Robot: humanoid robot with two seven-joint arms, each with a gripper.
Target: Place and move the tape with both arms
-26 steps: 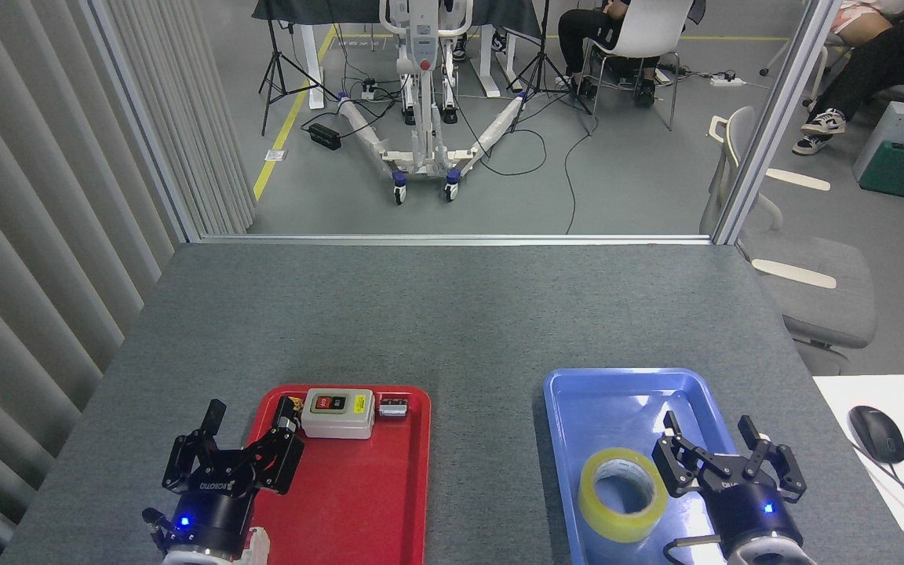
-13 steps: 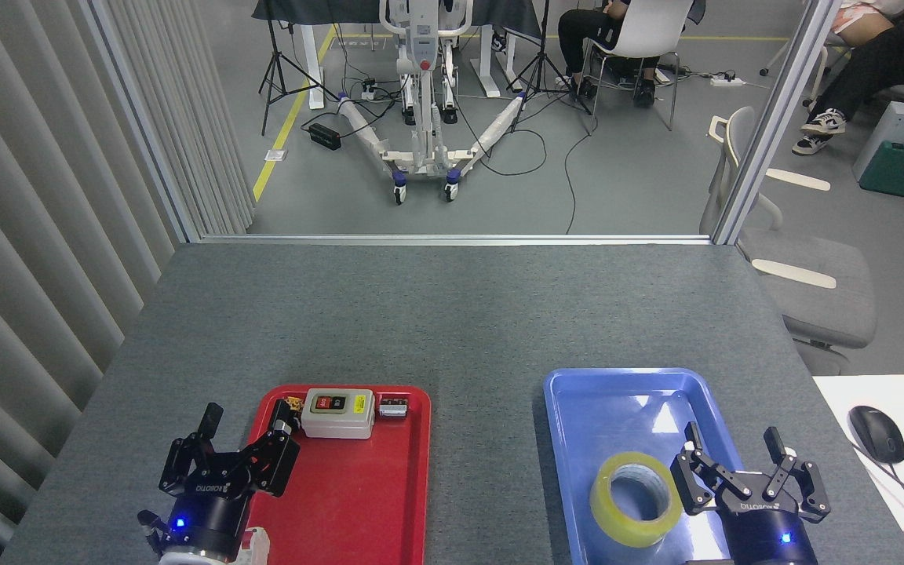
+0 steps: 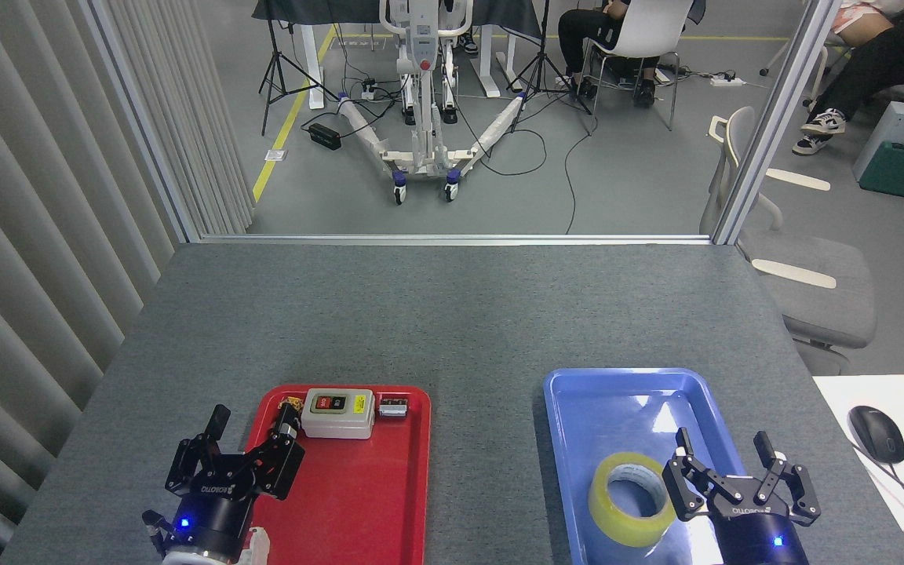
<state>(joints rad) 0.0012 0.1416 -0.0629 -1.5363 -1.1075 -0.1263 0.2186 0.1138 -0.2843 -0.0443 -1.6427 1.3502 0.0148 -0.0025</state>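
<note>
— Now, where does the tape (image 3: 631, 498) lie?

— Flat in the near half of the blue tray (image 3: 617, 400), core opening upward, just to the left of the right hand (image 3: 725, 459). The nearest finger (image 3: 683, 451) of that hand stands close beside the roll's rim; whether it touches cannot be told.

— And the state of the right hand?

— Spread wide, fingers pointing away from the robot, nothing between them. Its blue light shows on the body near the lower edge of the view.

— What of the left hand (image 3: 252, 435)?

— Also spread apart and holding nothing. It hovers at the near left edge of the red tray (image 3: 358, 502), one finger (image 3: 216, 424) over the grey counter (image 3: 452, 314), the other over the tray.

— What rests beyond the left hand?

— A pale switch box (image 3: 337, 413) with a red and a black button, at the tray's far end, just ahead and to the right of the fingers. A small dark part with a brass-coloured tip (image 3: 289, 412) sits between the box and the hand, and a small silver piece (image 3: 393, 407) lies to the right of the box.

— How do the two trays stand?

— Side by side on the counter, well apart, one before each hand.
</note>
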